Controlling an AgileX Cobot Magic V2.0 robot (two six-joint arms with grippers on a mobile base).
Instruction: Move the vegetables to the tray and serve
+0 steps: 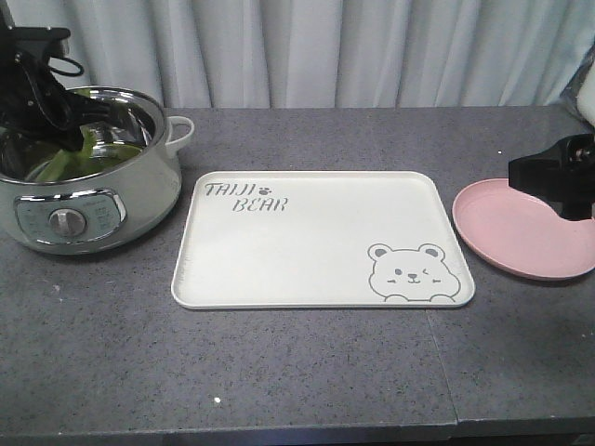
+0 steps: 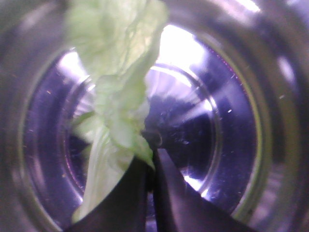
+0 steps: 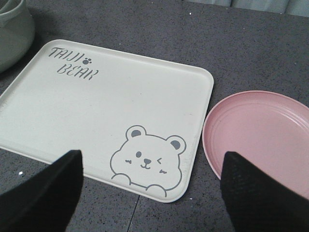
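We judge the lettuce leaf (image 2: 116,72), inside the pot (image 1: 139,200) at the front view's upper left, light, limp and easily torn, best held by its paler rib; the left gripper (image 2: 152,147) pinches its edge, while the right gripper (image 3: 152,166) hangs open right of the tray (image 1: 316,242).

A pale curtain (image 1: 372,46) with soft vertical folds hung along the whole back of the scene. Before it stood a dark grey speckled table (image 1: 307,372), and a thin seam (image 1: 442,367) ran over its top near the front right. The light was even.
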